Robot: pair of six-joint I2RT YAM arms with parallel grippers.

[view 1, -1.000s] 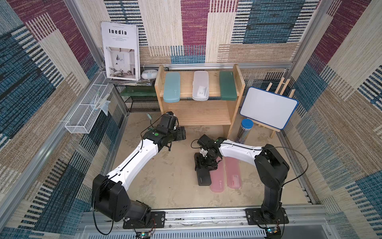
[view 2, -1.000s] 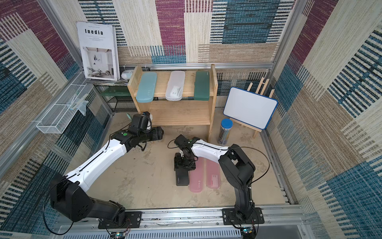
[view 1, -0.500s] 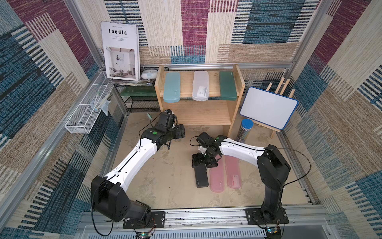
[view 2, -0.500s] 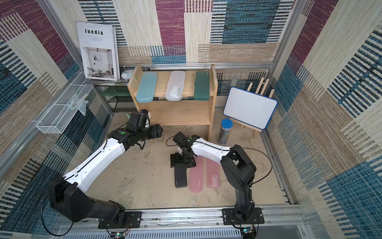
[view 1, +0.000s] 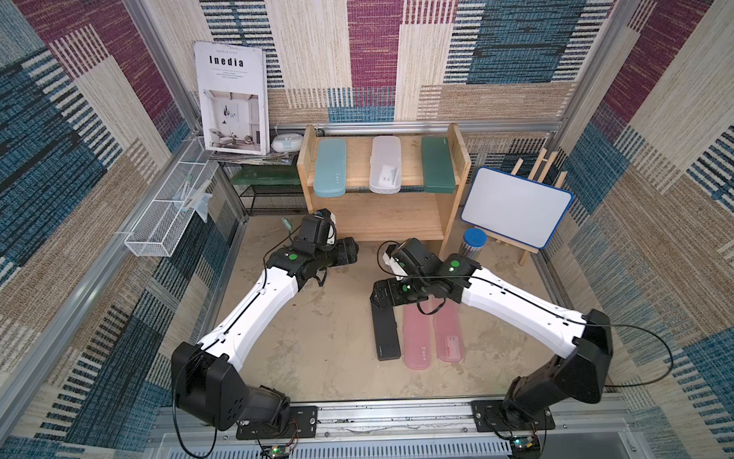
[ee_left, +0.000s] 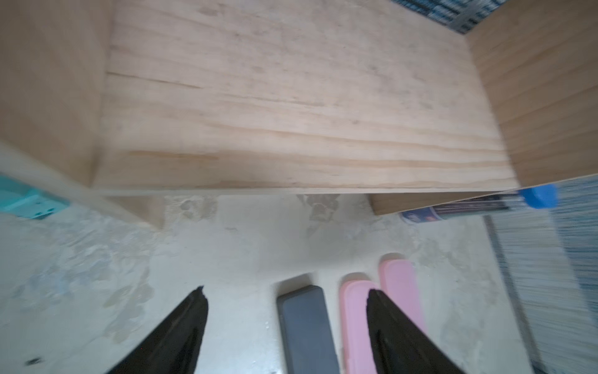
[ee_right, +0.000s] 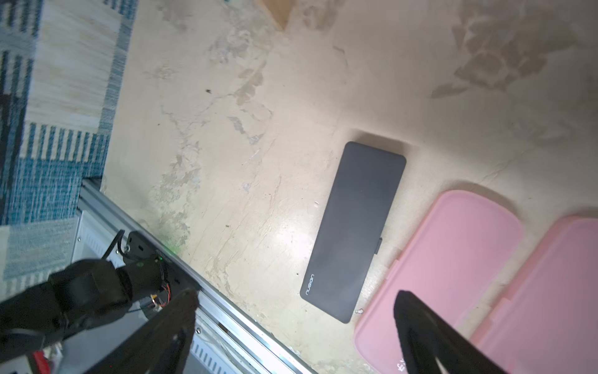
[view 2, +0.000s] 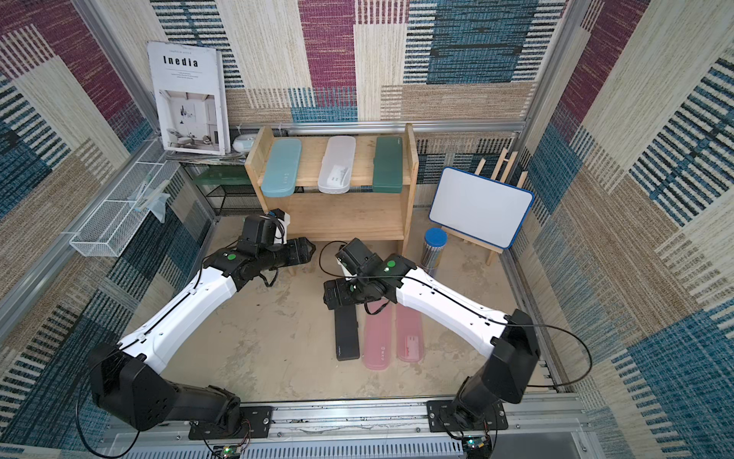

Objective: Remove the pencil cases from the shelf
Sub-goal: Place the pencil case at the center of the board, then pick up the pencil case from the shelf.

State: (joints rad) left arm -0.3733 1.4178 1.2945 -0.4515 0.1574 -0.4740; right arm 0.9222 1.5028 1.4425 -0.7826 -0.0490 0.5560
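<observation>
Now the left hand (ee_left: pixel 286 291) and right hand (ee_right: pixel 296 293) hang spread wide and empty, so the left should reach the teal case (view 1: pixel 330 167) on the top board of the shelf (view 1: pixel 377 216), pinching its thin sides.

The left arm (view 1: pixel 258 306) and right arm (view 1: pixel 516 302) have white shells, black joints, green dot stickers (view 1: pixel 292 257) and loose black cables (view 1: pixel 671 357). The left gripper (ee_left: pixel 286 289) and right gripper (ee_right: pixel 297 292) have tapered black fingers (ee_left: pixel 181 333).

Pale, matt, grained wood is being shown on the shelf (ee_left: pixel 291 113); the black pencil case (ee_right: pixel 354 226) is being seen as matt plastic and the pink pencil cases (ee_right: pixel 446 259) as smooth, faintly glossy plastic, on a floor (ee_right: pixel 226 145) being rendered rough and mottled.
</observation>
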